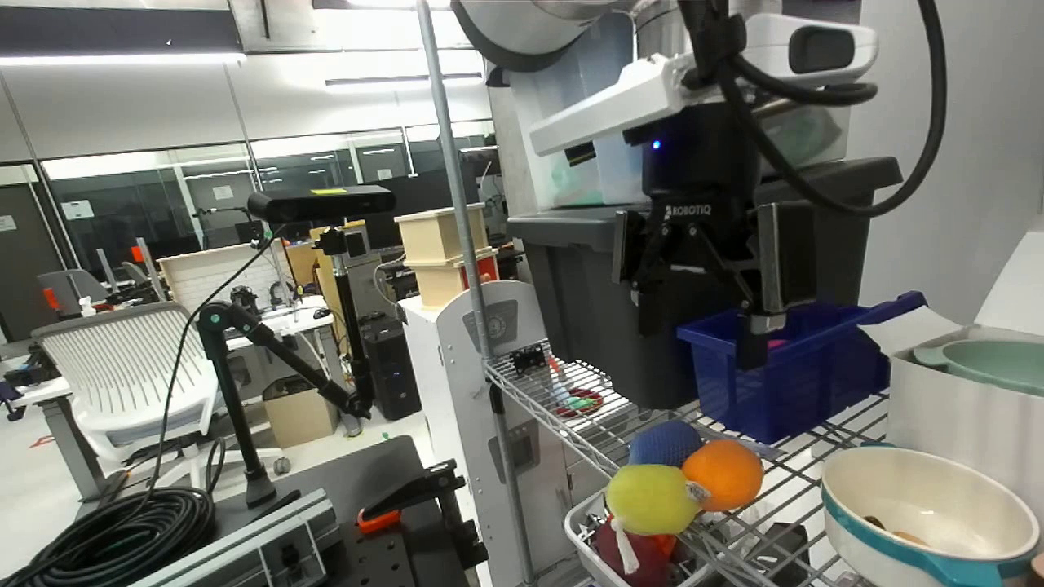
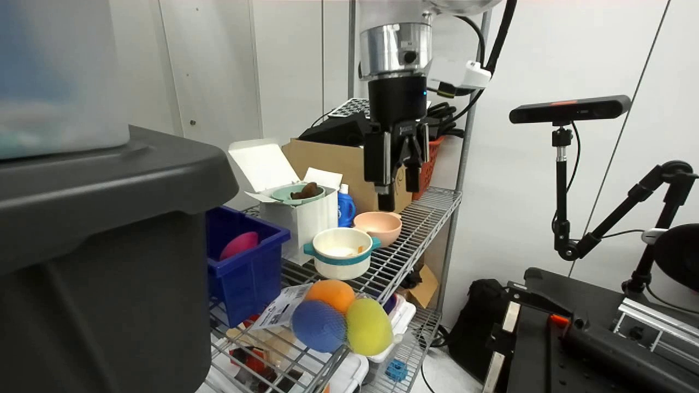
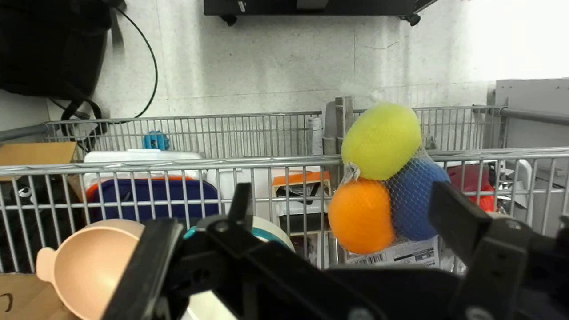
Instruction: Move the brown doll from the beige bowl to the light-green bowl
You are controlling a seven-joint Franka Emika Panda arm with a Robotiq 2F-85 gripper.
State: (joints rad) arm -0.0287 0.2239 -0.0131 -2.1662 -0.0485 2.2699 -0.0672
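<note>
Doll [image 2: 307, 191], brown, rests in the light-green bowl [image 2: 279, 194], set in the open white box [image 2: 319, 224]; this is visible only in an exterior view. The gripper [image 1: 700, 330], legibly marked ROBOTIQ in an exterior view, hangs above the wire shelf [image 2: 435, 204], fingers spread apart. The wrist view alone resolves a barcode [image 3: 377, 259] on the white label [image 3: 415, 253] beside the netted balls [image 3: 361, 216].
</note>
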